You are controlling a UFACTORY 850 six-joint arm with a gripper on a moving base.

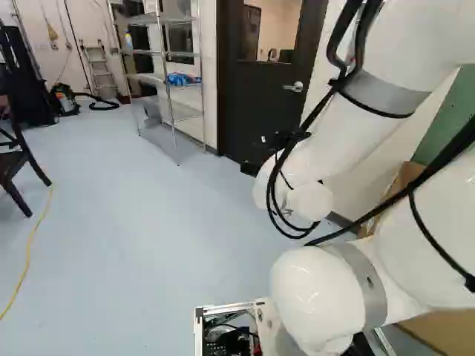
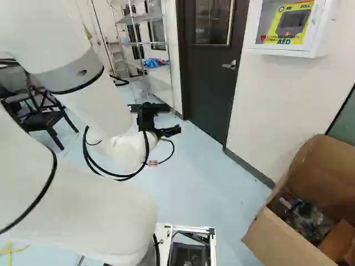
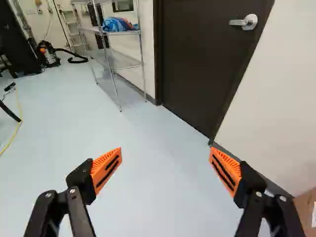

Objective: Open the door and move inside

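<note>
Gripper point(image 3: 166, 153), one, black: two fingers spread wide, orange pads point(image 3: 106, 169) facing each other, nothing between them. Arm point(image 1: 334, 148), one, white: folded ahead of the base, carrying the gripper well apart from the door. Door point(image 3: 197, 64), one, dark, windowed above: shut in its frame, ahead of the gripper. Lever handle point(image 3: 243, 22), one, silver: on the door, untouched, lever pointing toward the wire shelf point(image 1: 178, 85). Beyond the handle's side: pale wall point(image 2: 260, 111), white cabinet point(image 2: 288, 53), open cardboard box point(image 2: 283, 244) on the floor. Step in hand, as judged: the approach. Next move calls for closing the distance, raising the gripper to lever height and setting its fingers about the lever before turning.
</note>
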